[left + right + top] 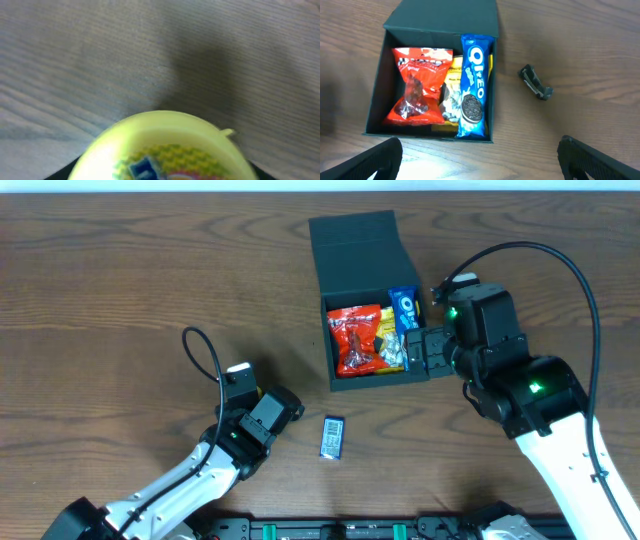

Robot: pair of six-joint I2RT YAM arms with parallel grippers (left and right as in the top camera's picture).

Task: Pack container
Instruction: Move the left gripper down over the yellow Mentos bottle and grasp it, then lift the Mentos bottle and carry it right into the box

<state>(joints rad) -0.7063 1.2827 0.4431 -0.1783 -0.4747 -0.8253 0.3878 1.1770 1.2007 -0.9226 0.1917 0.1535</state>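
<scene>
**A:** ok so where's the container [380, 383] sitting?

**B:** Far-middle of the bench [120, 290]. It's dark teal-green, matte, square and shallow, with the flap lid [355, 245] thrown open toward the far edge. Inside, side by side, there's a red packet [417, 92], a yellow one [451, 82] and a blue Oreo pack [472, 85] along the right wall.

**A:** and the tools?

**B:** The right tool [420, 348] is just beside the box's right wall, fingers spread wide and empty. The left tool [283, 406] is near a small blue packet [333, 437]. Can't tell its grip, since its camera only shows a blurry yellow-green round thing [160, 145].
</scene>
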